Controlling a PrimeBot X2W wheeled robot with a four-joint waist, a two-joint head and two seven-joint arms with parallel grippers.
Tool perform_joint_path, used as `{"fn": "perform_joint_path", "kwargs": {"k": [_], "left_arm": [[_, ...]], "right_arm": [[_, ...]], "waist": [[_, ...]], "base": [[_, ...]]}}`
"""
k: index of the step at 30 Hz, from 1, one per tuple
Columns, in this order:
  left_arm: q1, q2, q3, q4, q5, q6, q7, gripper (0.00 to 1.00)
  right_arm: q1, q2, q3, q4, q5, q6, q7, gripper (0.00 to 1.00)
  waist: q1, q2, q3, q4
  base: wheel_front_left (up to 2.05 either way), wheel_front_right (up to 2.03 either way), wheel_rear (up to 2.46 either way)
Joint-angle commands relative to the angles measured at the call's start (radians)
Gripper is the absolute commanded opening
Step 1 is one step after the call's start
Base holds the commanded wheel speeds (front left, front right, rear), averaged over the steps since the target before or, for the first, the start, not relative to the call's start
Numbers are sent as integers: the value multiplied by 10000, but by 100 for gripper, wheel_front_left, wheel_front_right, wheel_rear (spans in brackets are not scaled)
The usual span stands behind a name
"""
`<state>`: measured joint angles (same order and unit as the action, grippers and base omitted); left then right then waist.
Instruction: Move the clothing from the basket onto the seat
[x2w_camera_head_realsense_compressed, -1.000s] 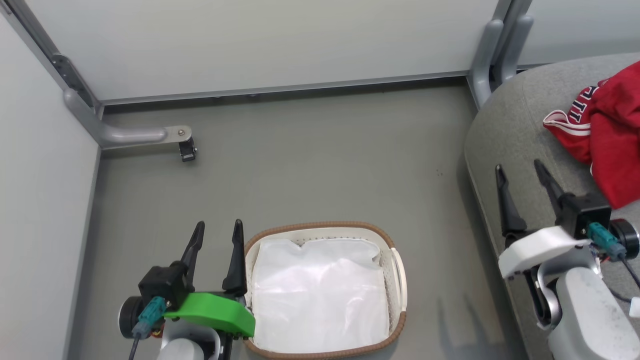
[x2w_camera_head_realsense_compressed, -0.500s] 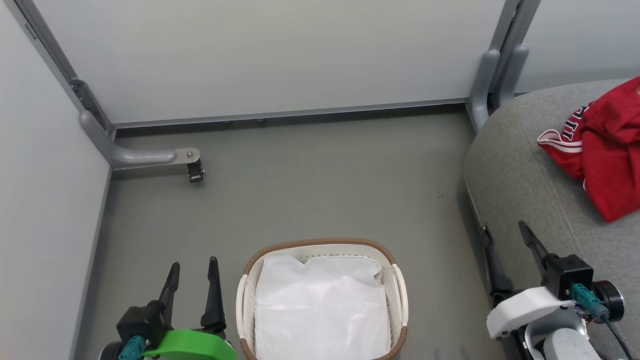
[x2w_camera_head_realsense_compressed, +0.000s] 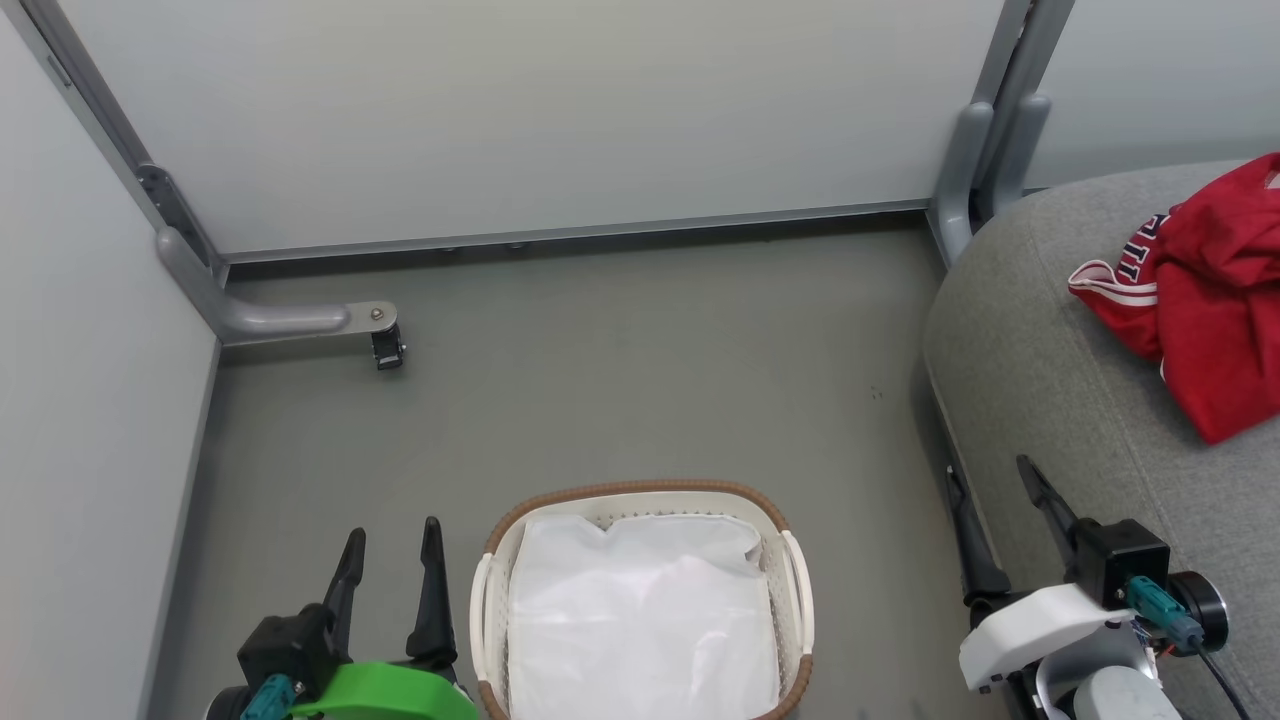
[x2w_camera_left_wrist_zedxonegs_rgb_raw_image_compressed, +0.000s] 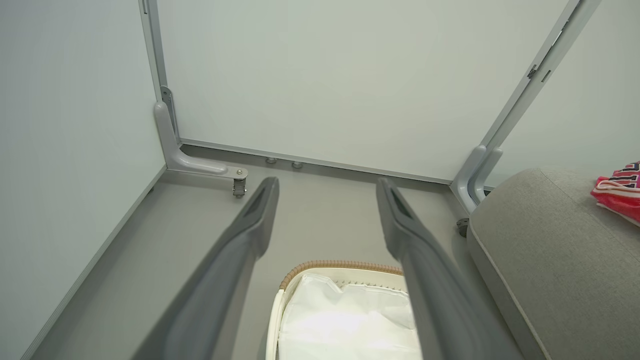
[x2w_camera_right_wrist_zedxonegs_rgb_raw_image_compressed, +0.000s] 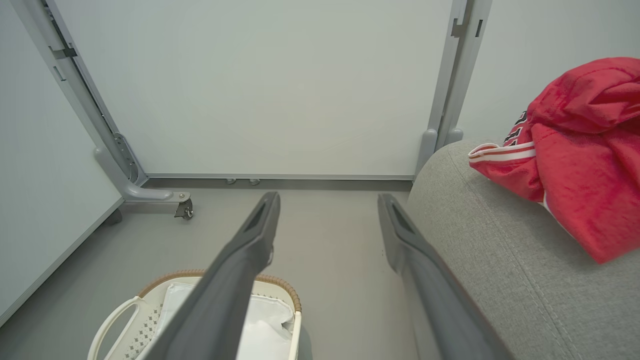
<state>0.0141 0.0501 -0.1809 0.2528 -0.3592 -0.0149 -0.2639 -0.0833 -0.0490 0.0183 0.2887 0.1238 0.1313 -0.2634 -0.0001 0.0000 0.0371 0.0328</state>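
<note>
In the head view, the small oval white perforated plastic basket (x2w_camera_head_realsense_compressed: 640, 490) with a brown woven rim stands on the grey floor (x2w_camera_head_realsense_compressed: 620, 380) at bottom centre. Its near end is cut off by the frame, and a white cloth liner (x2w_camera_head_realsense_compressed: 640, 620) covers its inside. The left gripper (x2w_camera_head_realsense_compressed: 393, 530), on a green mount, stands just beside the basket's left wall, its fingers apart with nothing between them. The right gripper (x2w_camera_head_realsense_compressed: 986, 468), on a white mount, is likewise spread and empty at the edge of the large rounded grey fabric seat (x2w_camera_head_realsense_compressed: 1040, 380); whether it touches the fabric cannot be told. The red clothing (x2w_camera_head_realsense_compressed: 1200, 300) with white stripes lies bunched on the seat, cut off at the right edge and well apart from the basket. Open floor runs from the basket to the pale wall panels (x2w_camera_head_realsense_compressed: 560, 110) and between basket and seat.

In the left wrist view, the left gripper (x2w_camera_left_wrist_zedxonegs_rgb_raw_image_compressed: 327, 182) shows two blurred dark fingers wide apart above the basket's far rim, the right one hiding part of the liner. A strip of clothing shows at the right edge, on the seat.

In the right wrist view, the right gripper (x2w_camera_right_wrist_zedxonegs_rgb_raw_image_compressed: 327, 197) is open. Its left finger crosses the basket and hides its middle, and its right finger runs alongside the seat's rounded edge. The clothing is heaped on the seat, partly out of frame, its lettering too folded to read.
</note>
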Motion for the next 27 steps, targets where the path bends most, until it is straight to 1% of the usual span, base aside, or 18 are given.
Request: {"fn": "perform_joint_path", "kwargs": {"k": [1,10,11,16,27], "left_arm": [[130,10,20,6,-15,-26,-7,100],[99,9,72,30,-60,-85,-7,100],[3,-2,60,41,-45,-46,1,0],[1,-6,53,395,-205,-48,31,0],[-189,68,398,328,-2119,-214,517,0]], "right_arm": [[125,-31,17,28,27,-10,-18,100],[121,-32,56,40,88,-10,-18,100],[3,2,46,22,42,0,2,0],[137,70,20,375,187,2,71,0],[70,56,-187,244,2375,1,629,0]], "waist": [[1,0,2,7],[1,0,-1,19],[1,0,-1,20],[1,0,-4,18],[1,0,-34,-12]], "base": [[0,0,0],[0,0,0],[0,0,0],[0,0,0],[0,0,0]]}}
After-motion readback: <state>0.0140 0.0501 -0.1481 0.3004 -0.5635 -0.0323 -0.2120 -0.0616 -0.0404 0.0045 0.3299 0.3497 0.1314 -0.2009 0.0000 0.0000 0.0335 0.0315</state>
